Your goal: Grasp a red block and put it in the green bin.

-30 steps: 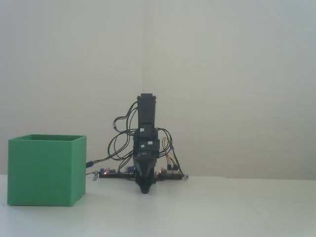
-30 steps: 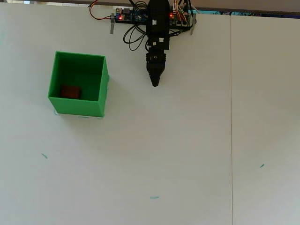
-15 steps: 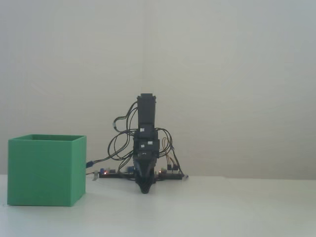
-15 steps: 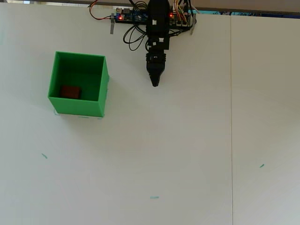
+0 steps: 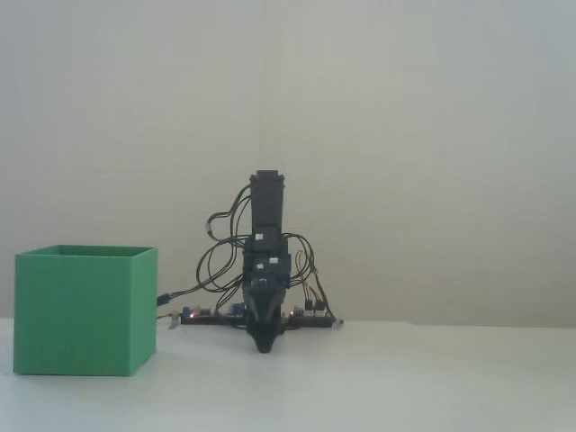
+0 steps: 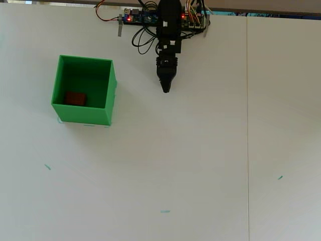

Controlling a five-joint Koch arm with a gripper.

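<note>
Nothing left on the near bench [image 6: 165, 170] to trip over. Further back on the left, red block [image 6: 75, 98] already down inside the green bin [image 6: 83, 115], so basically done. Far side, end effector [image 6: 166, 89] pinched closed, empty, folded near its base. Only real risk: clipping the bin on any stray swing left.

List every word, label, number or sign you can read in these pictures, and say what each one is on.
None can be read.
The green bin has plain walls; no lettering shows on the red block lying inside it.
Pale patches on the arm may be stickers: too small and blurred to read.
The circuit board at the arm's base: any print is too small to read.
The table bears only small teal marks, not letters.
</note>
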